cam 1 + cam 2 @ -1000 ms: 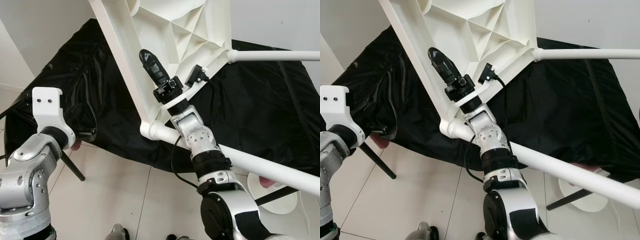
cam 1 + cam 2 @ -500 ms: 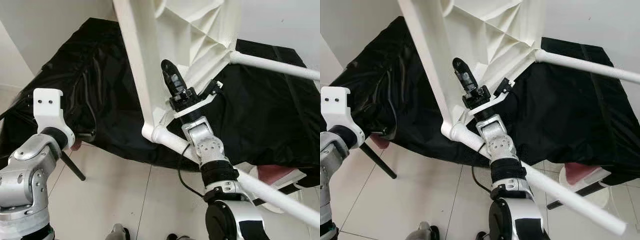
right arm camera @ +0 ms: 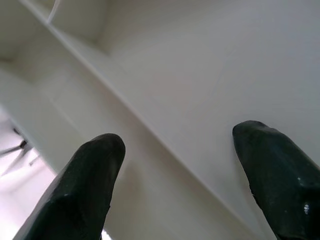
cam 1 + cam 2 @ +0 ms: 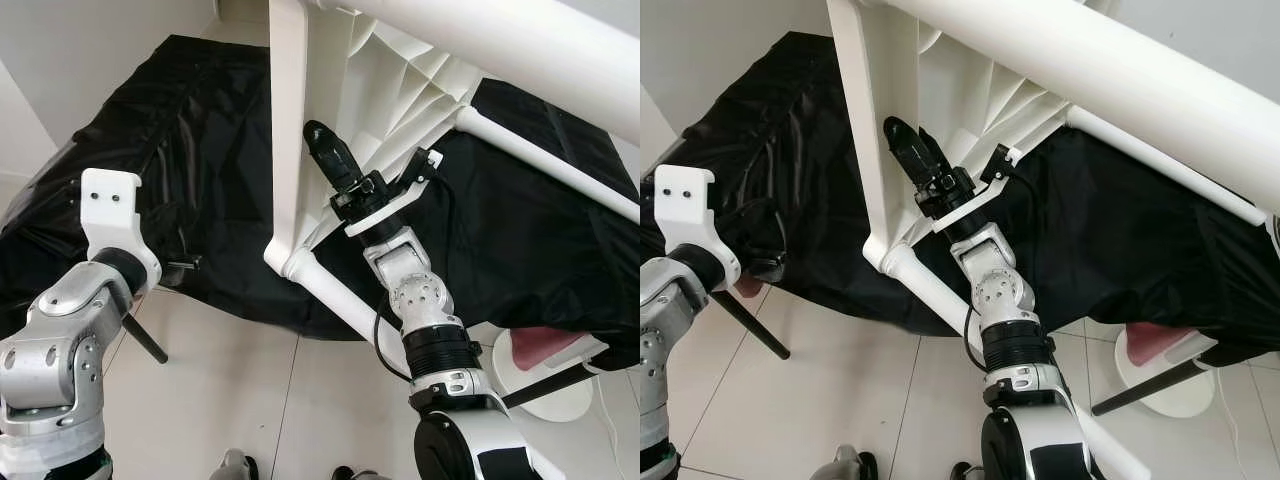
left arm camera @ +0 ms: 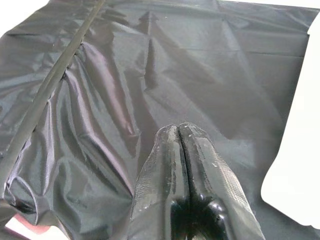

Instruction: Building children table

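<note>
The white table top [image 4: 300, 120] stands tipped on edge above the black sheet [image 4: 200, 130], its ribbed underside facing the robot, legs [image 4: 540, 160] running off to the right. The right gripper [image 3: 180, 160] is pushed up into that underside, fingers spread wide either side of a rib (not closed on it, as far as the wrist view shows). The left gripper [image 5: 182, 165], fingers pressed together and empty, hangs over the sheet well to the left, so the right arm is plainly nearer.
</note>
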Motion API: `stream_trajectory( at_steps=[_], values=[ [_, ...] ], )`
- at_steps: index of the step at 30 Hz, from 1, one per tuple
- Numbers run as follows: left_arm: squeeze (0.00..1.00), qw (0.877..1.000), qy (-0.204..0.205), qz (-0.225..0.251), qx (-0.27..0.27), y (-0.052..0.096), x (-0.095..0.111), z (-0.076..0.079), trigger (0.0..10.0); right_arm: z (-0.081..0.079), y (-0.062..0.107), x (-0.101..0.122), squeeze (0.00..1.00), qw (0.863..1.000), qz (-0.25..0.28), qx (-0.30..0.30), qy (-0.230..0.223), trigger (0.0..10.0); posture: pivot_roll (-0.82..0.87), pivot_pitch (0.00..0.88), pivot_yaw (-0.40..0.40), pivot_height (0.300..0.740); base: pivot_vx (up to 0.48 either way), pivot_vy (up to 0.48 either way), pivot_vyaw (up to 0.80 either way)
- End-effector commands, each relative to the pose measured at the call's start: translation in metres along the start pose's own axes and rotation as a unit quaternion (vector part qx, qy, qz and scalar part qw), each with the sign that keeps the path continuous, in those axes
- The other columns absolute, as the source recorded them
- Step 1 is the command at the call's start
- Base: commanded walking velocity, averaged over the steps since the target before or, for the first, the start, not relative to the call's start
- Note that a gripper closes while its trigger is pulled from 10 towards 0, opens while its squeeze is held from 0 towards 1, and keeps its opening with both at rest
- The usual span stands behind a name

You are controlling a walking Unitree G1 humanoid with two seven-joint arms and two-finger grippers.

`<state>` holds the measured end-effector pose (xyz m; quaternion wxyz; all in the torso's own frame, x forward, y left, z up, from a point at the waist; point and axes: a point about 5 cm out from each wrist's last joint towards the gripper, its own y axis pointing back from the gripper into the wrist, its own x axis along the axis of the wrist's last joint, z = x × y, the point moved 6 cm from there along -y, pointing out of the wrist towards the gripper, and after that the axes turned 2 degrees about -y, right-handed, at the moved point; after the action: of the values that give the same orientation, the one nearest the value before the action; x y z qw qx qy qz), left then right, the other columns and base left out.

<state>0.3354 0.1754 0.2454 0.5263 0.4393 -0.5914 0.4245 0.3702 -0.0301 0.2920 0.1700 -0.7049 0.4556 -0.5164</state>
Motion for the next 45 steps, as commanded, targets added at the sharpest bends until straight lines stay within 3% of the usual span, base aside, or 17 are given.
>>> stream_trajectory(
  at_steps=[1, 10, 12, 14, 17, 20, 21, 23, 24, 25, 26, 28, 30, 31, 32, 38, 45],
  values=[
    [0.0, 1.0, -0.014, 0.017, -0.003, 0.002, 0.01, 0.002, 10.0, -0.006, 0.002, -0.015, 0.0, 1.0, 0.0, 0.001, -0.025, 10.0, 0.07, 0.139, 0.02, 0.74, 0.0, 0.0, 0.0],
    [0.0, 0.998, -0.01, 0.048, -0.039, 0.003, 0.024, 0.015, 10.0, -0.002, 0.024, -0.005, 0.0, 0.995, -0.043, -0.03, 0.08, 10.0, 0.06, 0.133, 0.006, 0.74, 0.0, 0.0, 0.0],
    [0.0, 0.996, -0.067, 0.051, -0.039, -0.001, 0.027, 0.019, 10.0, 0.004, 0.03, 0.011, 0.0, 0.977, -0.062, -0.063, 0.196, 10.0, 0.05, 0.13, -0.002, 0.74, 0.0, 0.0, 0.0],
    [0.0, 0.993, -0.094, 0.054, -0.046, -0.003, 0.027, 0.024, 10.0, 0.006, 0.033, 0.019, 0.0, 0.963, -0.067, -0.077, 0.25, 10.0, 0.05, 0.13, -0.002, 0.74, 0.0, 0.0, 0.0],
    [0.0, 0.991, -0.104, 0.06, -0.061, -0.007, 0.028, 0.033, 10.0, 0.008, 0.035, 0.028, 0.0, 0.944, -0.074, -0.094, 0.307, 10.0, 0.04, 0.124, -0.014, 0.74, 0.0, 0.0, 0.0],
    [0.0, 0.991, -0.104, 0.06, -0.061, -0.007, 0.028, 0.033, 10.0, 0.008, 0.035, 0.028, 0.0, 0.944, -0.074, -0.094, 0.307, 10.0, 0.04, 0.124, -0.014, 0.74, 0.0, 0.0, 0.0],
    [1.0, 0.99, -0.097, 0.067, -0.075, -0.011, 0.029, 0.042, 10.0, 0.012, 0.037, 0.038, 0.0, 0.926, -0.077, -0.121, 0.35, 10.0, 0.02, 0.113, -0.022, 0.74, 0.0, 0.0, 0.0],
    [1.0, 0.99, -0.097, 0.067, -0.075, -0.011, 0.029, 0.042, 10.0, 0.012, 0.037, 0.038, 0.0, 0.926, -0.077, -0.121, 0.35, 10.0, 0.02, 0.113, -0.022, 0.74, 0.0, 0.0, 0.0],
    [1.0, 0.989, -0.087, 0.075, -0.091, -0.017, 0.031, 0.05, 10.0, 0.014, 0.04, 0.047, 0.0, 0.904, -0.077, -0.145, 0.395, 10.0, 0.01, 0.104, -0.027, 0.74, 0.0, 0.0, 0.0],
    [1.0, 0.989, -0.087, 0.075, -0.091, -0.017, 0.031, 0.05, 10.0, 0.014, 0.04, 0.047, 0.0, 0.904, -0.077, -0.145, 0.395, 10.0, 0.01, 0.104, -0.027, 0.74, 0.0, 0.0, 0.0],
    [1.0, 0.987, -0.063, 0.091, -0.114, -0.022, 0.038, 0.06, 10.0, 0.023, 0.052, 0.058, 0.0, 0.875, -0.075, -0.198, 0.434, 10.0, 0.0, 0.095, -0.028, 0.74, 0.0, 0.0, 0.0],
    [1.0, 0.987, -0.063, 0.091, -0.114, -0.022, 0.038, 0.06, 10.0, 0.023, 0.052, 0.058, 0.0, 0.875, -0.075, -0.198, 0.434, 10.0, 0.0, 0.095, -0.028, 0.74, 0.0, 0.0, 0.0],
    [1.0, 0.971, -0.065, 0.112, -0.201, -0.02, 0.048, 0.091, 10.0, 0.033, 0.077, 0.072, 0.0, 0.828, -0.07, -0.278, 0.482, 10.0, -0.01, 0.078, -0.032, 0.74, 0.0, 0.0, 0.0],
    [1.0, 0.971, -0.065, 0.112, -0.201, -0.02, 0.048, 0.091, 10.0, 0.033, 0.077, 0.072, 0.0, 0.828, -0.07, -0.278, 0.482, 10.0, -0.01, 0.078, -0.032, 0.74, 0.0, 0.0, 0.0],
    [0.0, 0.967, -0.062, 0.11, -0.219, -0.017, 0.047, 0.096, 10.0, 0.037, 0.083, 0.073, 0.0, 0.819, -0.074, -0.295, 0.486, 10.0, -0.02, 0.07, -0.037, 0.74, 0.0, 0.0, 0.0],
    [0.0, 0.952, -0.026, 0.124, -0.277, -0.012, 0.052, 0.111, 10.0, 0.049, 0.1, 0.067, 0.0, 0.796, -0.093, -0.339, 0.492, 10.0, -0.01, 0.062, -0.045, 0.74, 0.0, 0.0, 0.0],
    [0.0, 0.944, -0.052, 0.12, -0.302, -0.014, 0.048, 0.113, 10.0, 0.052, 0.102, 0.059, 0.0, 0.791, -0.102, -0.347, 0.493, 10.0, -0.01, 0.053, -0.037, 0.74, 0.0, 0.0, 0.0]
  ],
)
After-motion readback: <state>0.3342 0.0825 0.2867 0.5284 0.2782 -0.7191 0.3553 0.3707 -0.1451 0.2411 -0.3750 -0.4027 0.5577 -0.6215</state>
